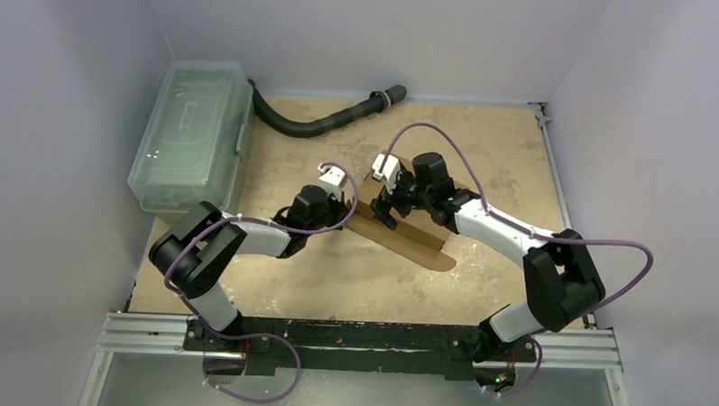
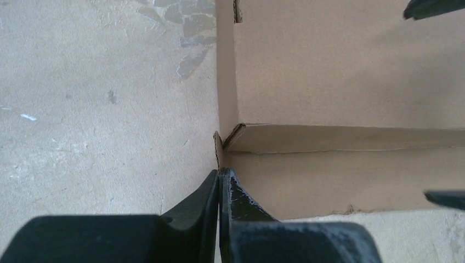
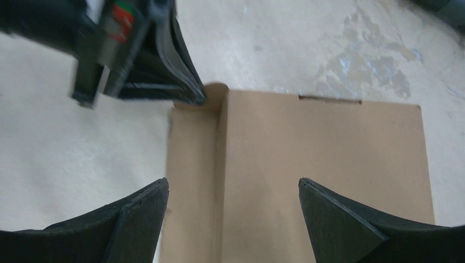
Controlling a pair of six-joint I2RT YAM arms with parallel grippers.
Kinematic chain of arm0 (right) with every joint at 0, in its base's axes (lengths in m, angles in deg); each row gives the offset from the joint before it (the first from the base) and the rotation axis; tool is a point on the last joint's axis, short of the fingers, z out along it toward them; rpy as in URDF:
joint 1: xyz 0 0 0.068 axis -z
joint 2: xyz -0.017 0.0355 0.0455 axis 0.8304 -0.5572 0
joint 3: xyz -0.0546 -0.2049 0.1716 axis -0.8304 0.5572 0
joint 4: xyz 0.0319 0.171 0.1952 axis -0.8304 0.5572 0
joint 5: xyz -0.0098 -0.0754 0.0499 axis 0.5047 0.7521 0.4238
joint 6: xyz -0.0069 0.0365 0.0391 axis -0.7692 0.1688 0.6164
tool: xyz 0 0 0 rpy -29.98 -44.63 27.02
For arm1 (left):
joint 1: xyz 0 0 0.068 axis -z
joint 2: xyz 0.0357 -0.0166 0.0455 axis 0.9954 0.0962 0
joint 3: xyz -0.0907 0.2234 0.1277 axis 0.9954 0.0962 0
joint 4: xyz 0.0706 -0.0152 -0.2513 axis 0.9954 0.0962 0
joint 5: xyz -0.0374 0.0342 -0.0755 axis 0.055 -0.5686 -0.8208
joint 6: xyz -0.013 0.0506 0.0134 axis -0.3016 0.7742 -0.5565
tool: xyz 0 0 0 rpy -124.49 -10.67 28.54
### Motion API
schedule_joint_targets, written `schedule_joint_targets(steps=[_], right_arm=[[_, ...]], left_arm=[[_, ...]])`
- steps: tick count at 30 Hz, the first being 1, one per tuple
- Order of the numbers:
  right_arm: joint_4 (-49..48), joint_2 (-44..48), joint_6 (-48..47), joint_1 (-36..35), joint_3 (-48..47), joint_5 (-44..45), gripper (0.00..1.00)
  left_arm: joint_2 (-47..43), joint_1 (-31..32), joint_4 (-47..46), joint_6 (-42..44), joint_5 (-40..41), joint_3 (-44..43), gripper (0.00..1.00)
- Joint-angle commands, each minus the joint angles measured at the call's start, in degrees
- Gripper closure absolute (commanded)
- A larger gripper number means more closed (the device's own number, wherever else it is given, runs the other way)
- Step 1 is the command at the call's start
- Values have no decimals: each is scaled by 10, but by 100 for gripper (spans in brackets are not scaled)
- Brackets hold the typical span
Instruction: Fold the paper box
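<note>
Brown paper box [image 1: 400, 236] lies on the counter [image 1: 484, 144] between the arms. Both wrist views show the left fingers [image 2: 197, 203] pressed together at its raised wall's end; the right fingers [image 3: 137, 213] spread wide above it.

Tightest spot is the far-left end of the paper box [image 1: 400, 236]. The left gripper [image 2: 220, 174], fingers pressed together, sits right at the box's corner flap. The right gripper [image 3: 234, 183] hangs over the panel just beside it with its jaws spread wide, so there's basically no gap between the two. Back left is blocked by the clear lidded bin [image 1: 191, 134], and the black hose [image 1: 318, 127] runs along the far edge. There's open table [image 1: 502, 145] on the far right, plus the strip between the box and the arm bases. Purple cables [image 1: 424, 125] loop above both arms.
</note>
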Motion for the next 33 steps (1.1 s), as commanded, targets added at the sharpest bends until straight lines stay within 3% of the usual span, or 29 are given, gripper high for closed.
schedule_joint_targets(steps=[1, 5, 17, 25, 33], right_arm=[[-70, 13, -79, 1, 44, 82, 11], [-83, 4, -74, -6, 53, 117, 25], [-73, -39, -70, -14, 43, 214, 44], [-50, -54, -68, -17, 36, 209, 50], [-39, -80, -57, -26, 27, 233, 52]], left_arm=[[-11, 1, -50, 11, -23, -3, 100], [-12, 0, -74, -3, -36, 8, 100], [-12, -4, -126, -4, -65, 50, 100], [-16, -6, -137, 6, -71, 64, 100], [-10, -5, -210, 7, -94, 103, 100]])
